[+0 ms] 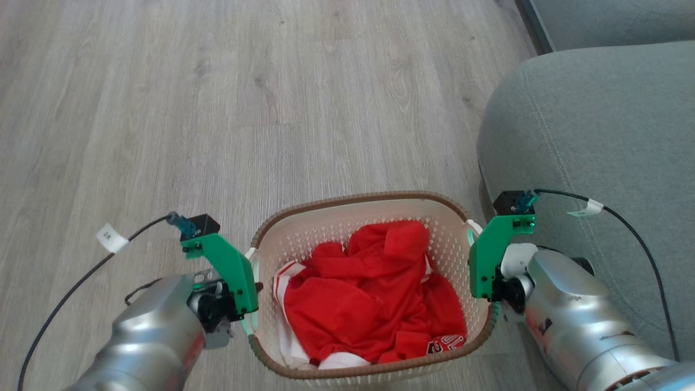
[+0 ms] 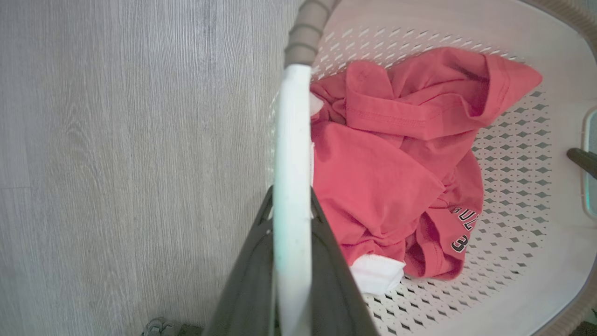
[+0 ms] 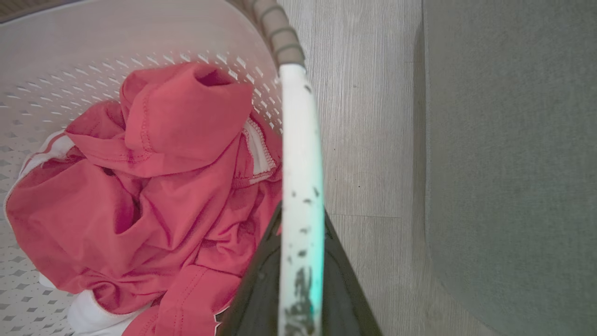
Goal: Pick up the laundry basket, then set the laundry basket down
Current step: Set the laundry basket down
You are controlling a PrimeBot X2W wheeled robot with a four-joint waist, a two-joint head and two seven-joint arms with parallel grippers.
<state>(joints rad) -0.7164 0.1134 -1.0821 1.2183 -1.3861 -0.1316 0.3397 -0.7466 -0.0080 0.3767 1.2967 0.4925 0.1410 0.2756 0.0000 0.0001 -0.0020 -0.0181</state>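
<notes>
The cream laundry basket point(image 1: 331, 217) with perforated walls and a brown woven-look rim sits between my two arms, low in the head view, with red clothing point(image 1: 374, 293) bunched inside. My left gripper point(image 1: 251, 288) is shut on the basket's white left handle point(image 2: 291, 186), whose bar runs up between the dark fingers point(image 2: 326, 275) in the left wrist view. My right gripper point(image 1: 478, 271) is shut on the white right handle point(image 3: 301, 186), gripped the same way by its fingers point(image 3: 345, 289). The basket hangs above the floor.
A grey sofa point(image 1: 597, 146) stands close on the right, just beyond my right arm. Pale wooden floor point(image 1: 217, 108) stretches ahead and to the left. Black cables loop from both wrists.
</notes>
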